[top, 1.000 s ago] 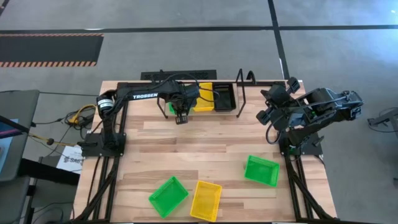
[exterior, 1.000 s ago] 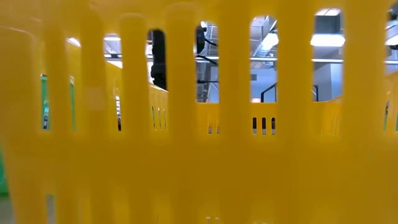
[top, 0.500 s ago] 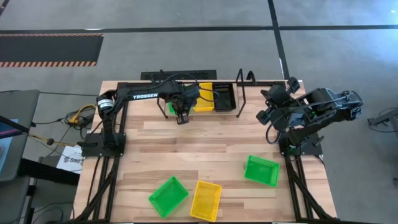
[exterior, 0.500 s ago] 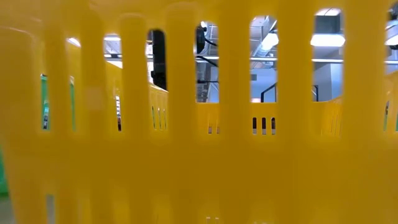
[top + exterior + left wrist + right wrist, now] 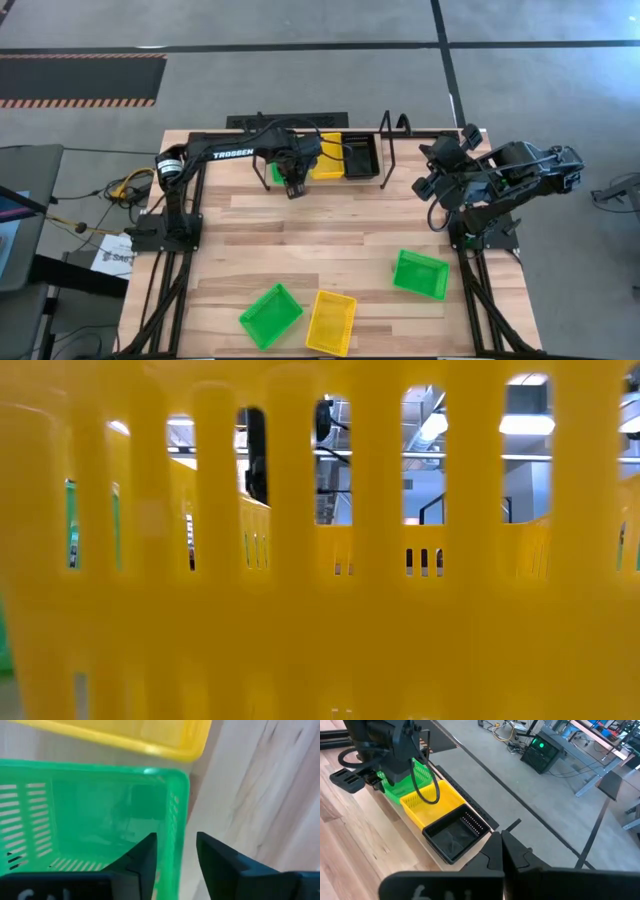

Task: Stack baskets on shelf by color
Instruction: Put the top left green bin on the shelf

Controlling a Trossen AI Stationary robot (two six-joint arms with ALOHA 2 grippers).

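Three baskets stand side by side in the black wire shelf [image 5: 392,150] at the far edge: a green one [image 5: 100,820], a yellow one [image 5: 330,160] and a black one [image 5: 361,157]. My left gripper [image 5: 176,862] points down, open, over the green basket's near wall [image 5: 178,825] by its right corner. One finger is inside that wall and one outside, neither touching it. Two green baskets [image 5: 420,274] [image 5: 270,315] and a yellow one [image 5: 331,322] lie near the table's front. My right gripper [image 5: 502,845] is shut and raised at the right.
A yellow basket's slotted wall [image 5: 320,610] stands right against the low camera and fills that view. The shelf's upright end loops [image 5: 400,125] rise right of the black basket. Bare wood [image 5: 320,230] lies between the shelf and the loose baskets.
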